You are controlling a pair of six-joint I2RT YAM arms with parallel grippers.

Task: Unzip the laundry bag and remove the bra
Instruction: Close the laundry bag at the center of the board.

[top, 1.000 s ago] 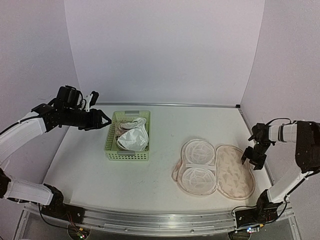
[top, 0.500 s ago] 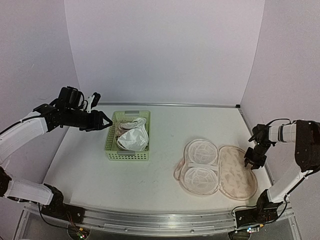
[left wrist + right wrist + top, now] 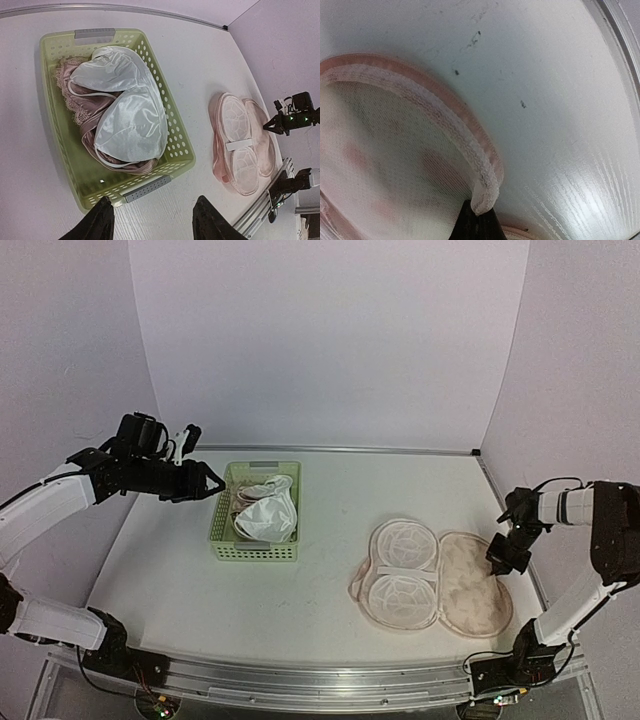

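Observation:
The laundry bag (image 3: 430, 575) lies unzipped and spread flat on the table's right side, its white mesh domes facing up and its beige-pink patterned flap to the right. My right gripper (image 3: 503, 555) sits at that flap's far right rim. In the right wrist view the gripper (image 3: 477, 220) is shut on the bag's ribbed zip edge (image 3: 445, 125), which curls up out of the fingers. A white satin bra (image 3: 125, 115) rests on a dusky pink lace one in the green basket (image 3: 175, 125). My left gripper (image 3: 152, 202) hovers open and empty beside the basket's left end (image 3: 210, 483).
The light green lattice basket (image 3: 255, 552) stands left of centre. The table's raised right edge runs close behind the right gripper. Bare white tabletop lies between basket and bag. The metal rail with the arm bases lines the near edge.
My right gripper has shut on the bag's edge, and the bag has slid slightly to the right. The left arm has not moved.

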